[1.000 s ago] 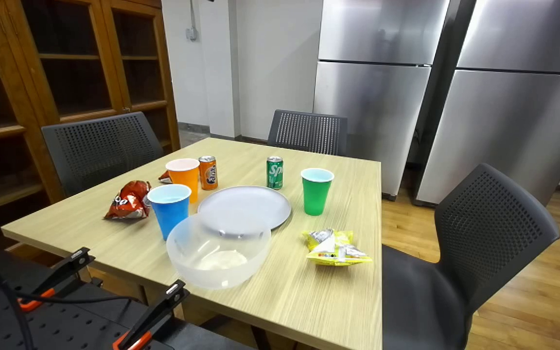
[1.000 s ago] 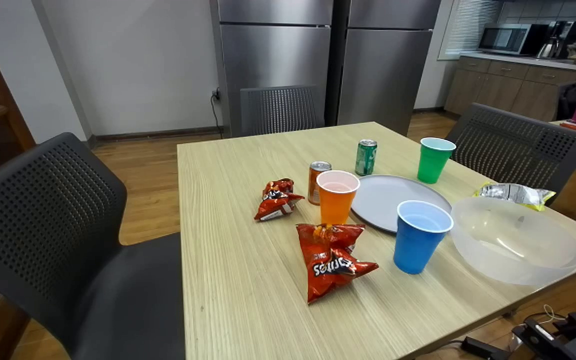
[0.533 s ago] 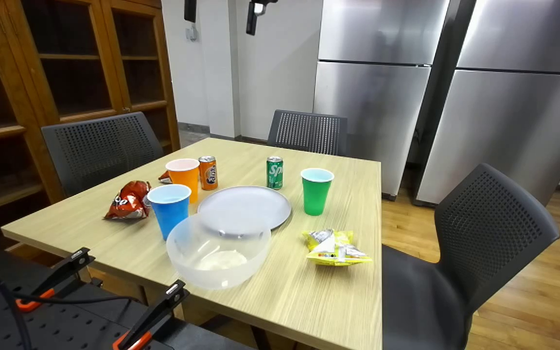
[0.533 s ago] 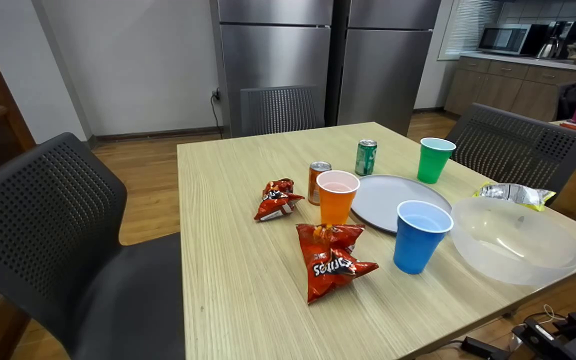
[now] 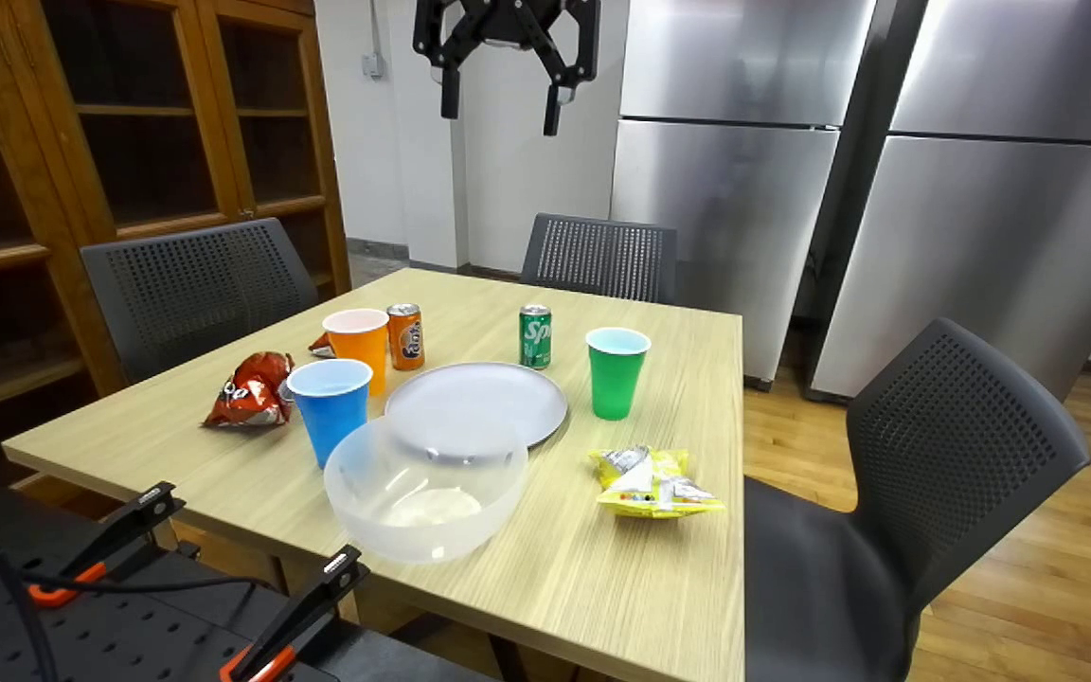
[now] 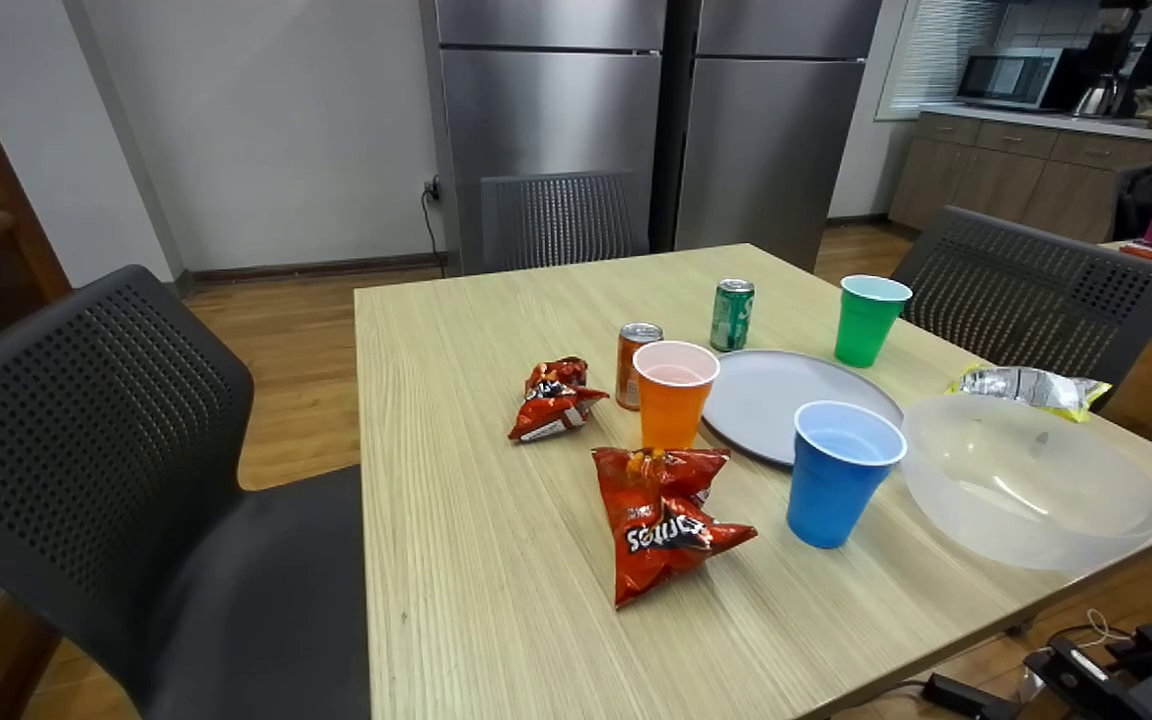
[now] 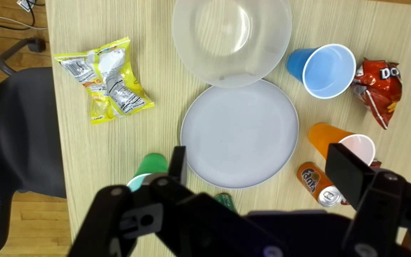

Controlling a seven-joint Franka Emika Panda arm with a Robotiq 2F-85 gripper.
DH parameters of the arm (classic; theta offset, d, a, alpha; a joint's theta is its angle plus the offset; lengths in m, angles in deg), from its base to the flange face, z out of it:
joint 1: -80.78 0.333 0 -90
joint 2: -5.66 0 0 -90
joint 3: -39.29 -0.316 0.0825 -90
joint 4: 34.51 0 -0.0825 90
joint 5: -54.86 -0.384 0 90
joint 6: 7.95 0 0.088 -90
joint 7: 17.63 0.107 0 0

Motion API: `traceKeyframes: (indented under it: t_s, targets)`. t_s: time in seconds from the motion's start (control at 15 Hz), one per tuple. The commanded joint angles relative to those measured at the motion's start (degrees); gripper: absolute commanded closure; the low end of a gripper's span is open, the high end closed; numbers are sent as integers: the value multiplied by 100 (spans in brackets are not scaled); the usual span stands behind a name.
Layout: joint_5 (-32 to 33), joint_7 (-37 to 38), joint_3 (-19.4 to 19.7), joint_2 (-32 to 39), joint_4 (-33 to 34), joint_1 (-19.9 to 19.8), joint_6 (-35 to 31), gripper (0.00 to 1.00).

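My gripper (image 5: 501, 104) is open and empty, high above the table. In the wrist view its fingers stand wide apart over the grey plate (image 7: 241, 135). The orange Fanta can (image 7: 310, 180) and orange cup (image 7: 323, 135) show by the right finger. The green cup (image 7: 152, 163) is partly hidden by the left finger, and the green Sprite can (image 7: 226, 200) mostly by the gripper. A clear bowl (image 5: 451, 540) overlaps the plate's edge in the wrist view. A blue cup (image 5: 332, 421), a yellow chip bag (image 5: 654, 488) and two red chip bags (image 6: 661, 530) (image 6: 554, 405) lie around.
The wooden table (image 6: 476, 600) has dark chairs (image 5: 962, 455) on several sides. Black clamps (image 5: 304, 606) with orange parts hold a dark board at the near edge. A wooden cabinet (image 5: 129, 208) and steel refrigerators (image 5: 725, 208) stand behind.
My gripper has come down from above into an exterior view, moving right, with its fingers apart. A dark part of the arm now shows at another exterior view's top right. The table objects have not moved.
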Motion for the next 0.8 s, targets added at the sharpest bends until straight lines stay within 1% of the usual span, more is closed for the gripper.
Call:
traceKeyframes:
  t_s: [0.0,0.13,0.27,0.33,0.53,0.73]
  targets:
    - [-218,29,-149,549,316,-207,-391,0]
    - [-341,73,-177,799,418,-244,-566,0]
    - [-455,108,-213,1033,547,-286,-591,0]
    - [-361,-4,-243,740,262,-321,-573,0]
    - [-402,9,-272,973,403,-350,-589,0]
    - [-407,12,-275,995,439,-353,-589,0]
